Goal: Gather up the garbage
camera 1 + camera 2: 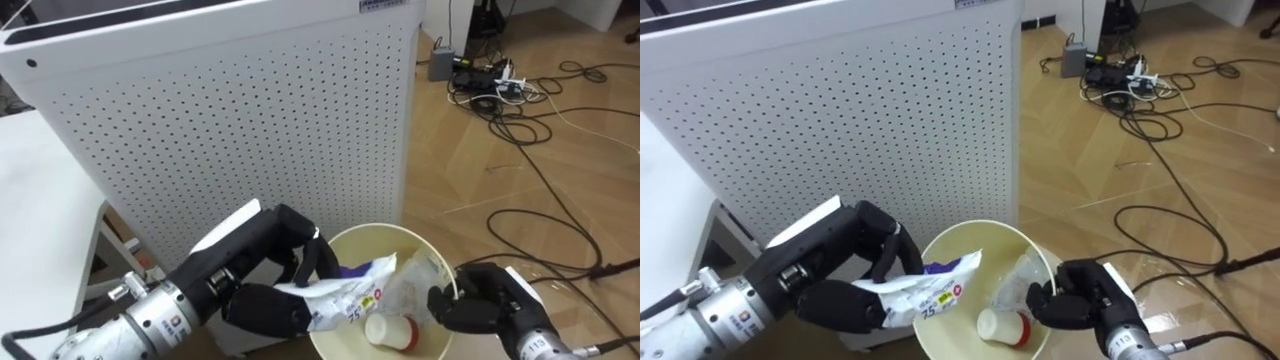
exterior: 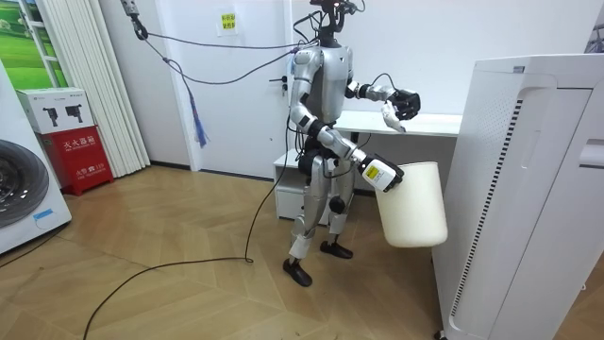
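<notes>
- The fingers [image 1: 316, 256] of the left hand [image 1: 255, 268] curl down over a crumpled wrapper [image 1: 345, 292], with the thumb pressing up from beneath. The hand is clamped on it, and a firm pinch suits thin stuff that would slide out of a loose hold.
- The wrapper is white printed film, creased, limp and evidently light. Its free end droops over the mouth of the bin [image 1: 378, 240], which I read as lining up for a drop.
- The fingers [image 1: 447, 306] of the right hand [image 1: 480, 305] are hooked over the bin's rim and closed on its edge, so this hand carries the bin.
- In the room view the bin hangs from that arm clear of the floor [image 1: 520, 200]. The other hand is raised above it, probably so the bin's mouth sits under whatever is let go.
- The bin is cream, smooth and round-mouthed, with a thin rim. It looks like rigid plastic, stiff enough to be carried by one edge.
- Garbage lies inside it:
  - a small white cup [image 1: 392, 330] with a red rim, lying on its side;
  - crinkled clear film [image 1: 415, 285] just beside the cup.
- Just behind the bin stands a tall white appliance [image 1: 250, 120] with a flat panel of fine perforations.
- A plain white tabletop [image 1: 35, 190] lies to the robot's left.
- Dark cables [image 1: 500, 85] sprawl on the wooden floor, well apart from the work.
</notes>
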Motion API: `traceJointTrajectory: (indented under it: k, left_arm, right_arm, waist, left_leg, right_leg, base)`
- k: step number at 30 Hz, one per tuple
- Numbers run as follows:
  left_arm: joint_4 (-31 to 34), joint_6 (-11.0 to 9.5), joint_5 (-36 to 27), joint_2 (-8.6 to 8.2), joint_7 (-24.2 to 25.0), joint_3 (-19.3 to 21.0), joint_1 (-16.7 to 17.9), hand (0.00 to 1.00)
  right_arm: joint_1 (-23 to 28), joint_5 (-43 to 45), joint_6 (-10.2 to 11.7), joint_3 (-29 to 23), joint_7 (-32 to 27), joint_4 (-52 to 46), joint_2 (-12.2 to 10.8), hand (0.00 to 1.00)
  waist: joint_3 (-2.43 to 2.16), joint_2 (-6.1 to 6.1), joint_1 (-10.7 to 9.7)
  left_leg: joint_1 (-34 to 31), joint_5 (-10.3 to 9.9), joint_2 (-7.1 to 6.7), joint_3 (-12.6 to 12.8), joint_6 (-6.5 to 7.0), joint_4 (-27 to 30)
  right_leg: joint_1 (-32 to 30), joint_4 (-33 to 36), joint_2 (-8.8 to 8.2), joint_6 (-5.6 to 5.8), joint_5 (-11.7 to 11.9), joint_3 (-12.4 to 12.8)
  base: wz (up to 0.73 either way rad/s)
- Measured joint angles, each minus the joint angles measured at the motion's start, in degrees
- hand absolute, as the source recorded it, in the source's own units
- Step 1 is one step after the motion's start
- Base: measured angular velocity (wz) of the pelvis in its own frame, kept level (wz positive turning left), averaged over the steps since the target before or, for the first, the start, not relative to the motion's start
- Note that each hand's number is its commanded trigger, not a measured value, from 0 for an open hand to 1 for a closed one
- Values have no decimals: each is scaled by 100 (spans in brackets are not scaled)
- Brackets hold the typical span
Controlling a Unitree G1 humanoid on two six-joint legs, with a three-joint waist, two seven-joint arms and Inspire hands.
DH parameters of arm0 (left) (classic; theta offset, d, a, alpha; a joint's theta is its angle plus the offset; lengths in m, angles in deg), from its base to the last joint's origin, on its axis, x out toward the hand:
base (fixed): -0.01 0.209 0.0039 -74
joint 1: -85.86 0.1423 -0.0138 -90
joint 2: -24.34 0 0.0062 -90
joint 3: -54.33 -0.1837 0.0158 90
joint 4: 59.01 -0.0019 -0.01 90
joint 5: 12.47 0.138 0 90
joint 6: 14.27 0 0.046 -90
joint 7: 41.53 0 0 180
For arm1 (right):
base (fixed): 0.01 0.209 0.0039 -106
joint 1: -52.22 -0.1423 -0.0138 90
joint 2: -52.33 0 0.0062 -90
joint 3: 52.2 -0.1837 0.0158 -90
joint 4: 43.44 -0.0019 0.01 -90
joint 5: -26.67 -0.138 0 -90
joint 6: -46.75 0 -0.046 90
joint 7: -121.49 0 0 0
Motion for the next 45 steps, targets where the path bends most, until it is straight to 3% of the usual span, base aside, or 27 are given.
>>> traceJointTrajectory:
  k: [1,2,3,6,23,26,31,33,45]
  left_arm:
    - [-43,-2,-6,-30,-1,-47,-8,62]
    - [-75,-5,-7,-36,-1,-80,-12,10]
    - [-139,-5,-6,-52,0,-132,-14,0]
    - [-271,-4,-2,-161,0,-196,-15,0]
    - [-341,-5,7,-329,-177,-201,-115,0]
    - [-339,-5,7,-439,-187,-187,-124,0]
    - [-339,-10,6,-806,-432,-189,-181,0]
    - [-339,-38,5,-861,-499,-189,-188,0]
    - [-339,-82,3,-902,-931,-179,-188,0]
  right_arm:
    - [-4,-6,0,10,16,0,0,100]
    - [-10,-9,0,18,33,0,-1,100]
    - [-36,-9,0,49,57,0,0,100]
    - [-97,-5,3,92,103,-1,0,100]
    - [-115,273,61,183,107,0,-8,100]
    - [-110,393,61,207,109,0,-122,100]
    - [-109,412,61,344,160,0,-348,100]
    - [-106,412,61,344,242,0,-415,100]
    - [-98,403,61,388,379,0,-411,100]
  waist:
    - [0,-13,-1]
    - [2,-20,-2]
    - [11,-43,-2]
    - [9,-86,-6]
    - [-1,-104,30]
    - [-12,-122,-2]
    - [-18,-169,-19]
    - [-20,-183,-20]
    - [-24,-222,53]
  left_leg:
    - [2,0,0,5,0,0]
    - [3,0,0,6,0,0]
    - [2,0,10,19,0,0]
    - [-49,1,21,14,-1,47]
    - [-107,7,22,-27,8,77]
    - [-116,7,21,-26,9,92]
    - [-100,7,35,1,8,127]
    - [-96,7,39,8,9,131]
    - [-61,13,48,-5,20,170]
  right_leg:
    - [2,0,-2,0,0,-1]
    - [2,0,-2,0,0,0]
    - [-4,0,0,0,0,2]
    - [-29,-1,9,0,0,-3]
    - [-89,78,13,-1,0,-10]
    - [-92,78,13,-1,0,2]
    - [-81,80,15,-1,0,31]
    - [-79,80,16,-1,0,30]
    - [-69,117,21,-8,4,19]
  base:
    - [0]
    - [0]
    - [0]
    - [0]
    - [0]
    - [0]
    - [-3]
    - [0]
    - [0]
